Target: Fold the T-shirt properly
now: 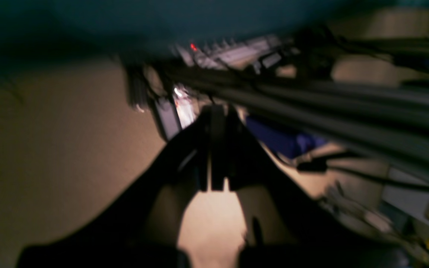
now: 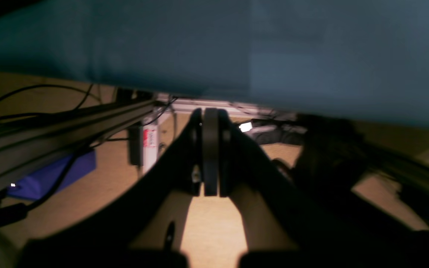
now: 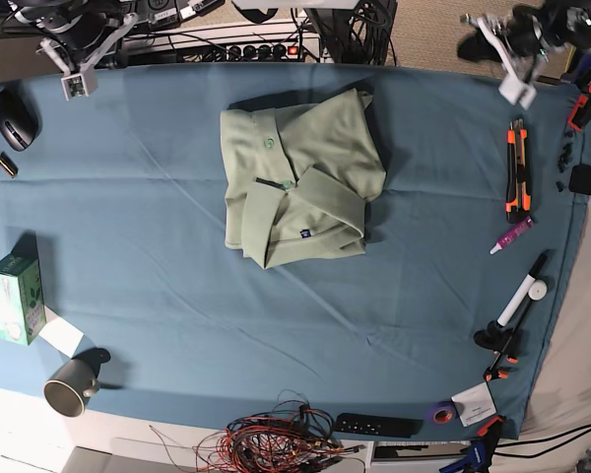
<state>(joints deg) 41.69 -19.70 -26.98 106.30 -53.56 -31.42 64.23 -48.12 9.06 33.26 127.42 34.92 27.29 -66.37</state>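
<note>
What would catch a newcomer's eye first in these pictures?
The folded T-shirt, pale green, lies mid-table on the teal cloth. Tools line the cloth's right edge, led by an orange knife; a mug sits at the near left corner. Both wrist views show shut jaws off the table.

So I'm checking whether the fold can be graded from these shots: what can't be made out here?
- T-shirt: appears in the base view only; its underside and tucked layers are hidden by its own top layers.
- Small dark label: too small to read.
- Left gripper: blurred, dark silhouette.
- Right gripper: faces under the table edge, away from the shirt.
- Both arms: cut off by the base view's top edge.
</note>
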